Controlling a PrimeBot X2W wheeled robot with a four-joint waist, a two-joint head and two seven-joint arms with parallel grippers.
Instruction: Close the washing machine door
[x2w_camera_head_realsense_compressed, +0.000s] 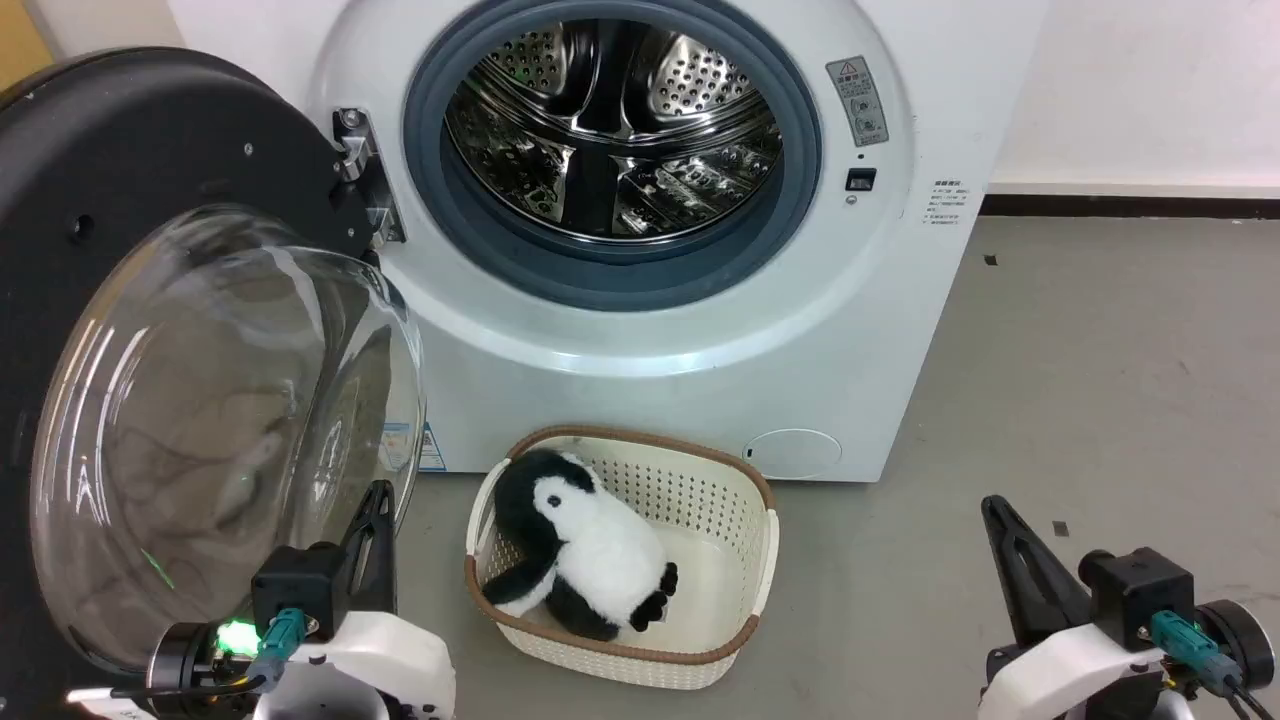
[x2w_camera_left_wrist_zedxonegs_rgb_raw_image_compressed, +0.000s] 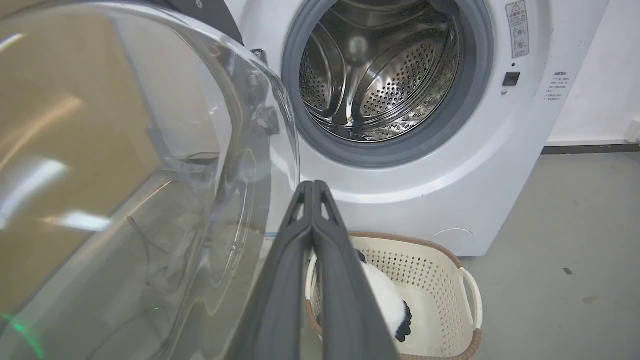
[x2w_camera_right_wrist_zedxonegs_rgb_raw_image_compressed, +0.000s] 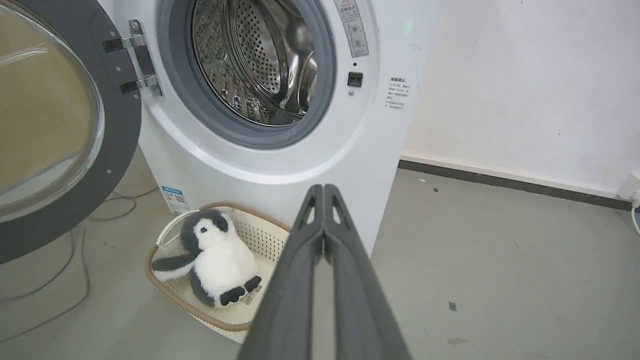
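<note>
White boxy front-loader washing machine (x2w_camera_head_realsense_compressed: 650, 340) stands open; its round black-rimmed glass-bowl door (x2w_camera_head_realsense_compressed: 130, 140) hangs wide on the left hinge (x2w_camera_head_realsense_compressed: 360, 175). Left gripper (x2w_camera_head_realsense_compressed: 378, 497), fingers pressed together, sits beside the glass; right gripper (x2w_camera_head_realsense_compressed: 997, 510) likewise, well apart. Suggest pushing rim's far edge, following the hinge arc.

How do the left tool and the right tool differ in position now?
The left tool rises close beside the glass of the open washing machine door; the right tool stands over the floor, far from that door. The left tool is left of the basket, the right tool right of it. Both are shut and hold nothing.
</note>
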